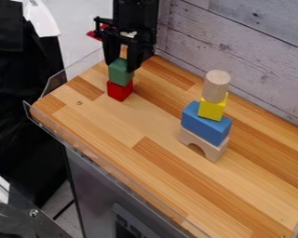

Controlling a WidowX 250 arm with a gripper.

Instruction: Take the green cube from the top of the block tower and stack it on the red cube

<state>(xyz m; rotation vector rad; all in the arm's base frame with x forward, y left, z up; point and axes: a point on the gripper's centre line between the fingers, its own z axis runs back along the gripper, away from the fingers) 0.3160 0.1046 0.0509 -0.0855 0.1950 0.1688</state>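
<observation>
Green block [119, 75], likely light, stiff and smooth, best held by opposite sides; gripper [121, 66] clamped on it, above the red block [119, 91].

The green block [119, 72] looks smooth, matt — the tabletop [114, 121] smooth wood, the wall [257, 56] rougher, wood-grained

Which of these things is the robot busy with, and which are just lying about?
In the robot's work:
green block, at the gripper
red block, beneath the green one

Just there, in a separate stack:
wooden arch, at the bottom
blue block
yellow block
wooden cylinder, on top
</observation>
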